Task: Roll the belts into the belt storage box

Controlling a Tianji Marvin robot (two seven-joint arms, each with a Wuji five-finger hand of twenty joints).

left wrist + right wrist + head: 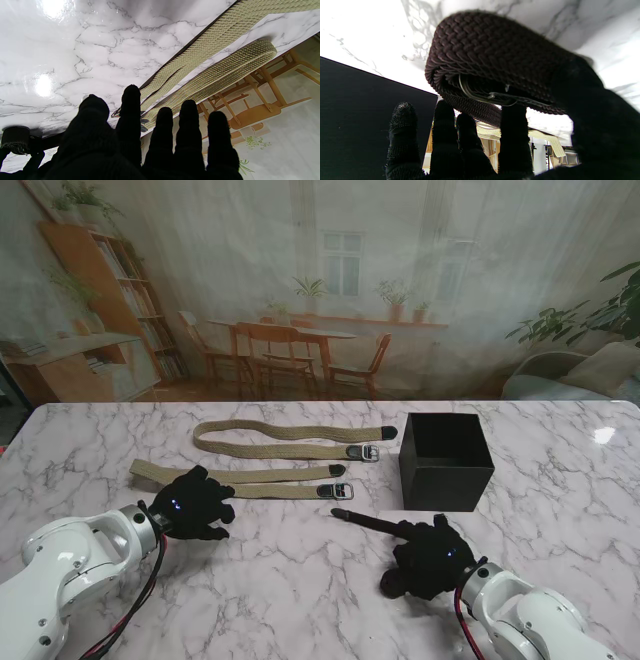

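- Belts first, from the stand view: two tan belts [285, 440] lie flat on the tabletop [300, 580], buckles toward the black storage box [445, 460], probably so they roll from there. Left hand [193, 503] sits at the nearer one, right hand [432, 556] is by a dark belt [365, 522], its tail stretched out.
- Left wrist view: fingers [162, 130] spread, holding nothing, over the tan straps.
- Right wrist view: the dark belt is partly coiled around its buckle, fingers [512, 140] and thumb curled around the roll beside the box wall [370, 105].
- No brands or writing anywhere I can read.
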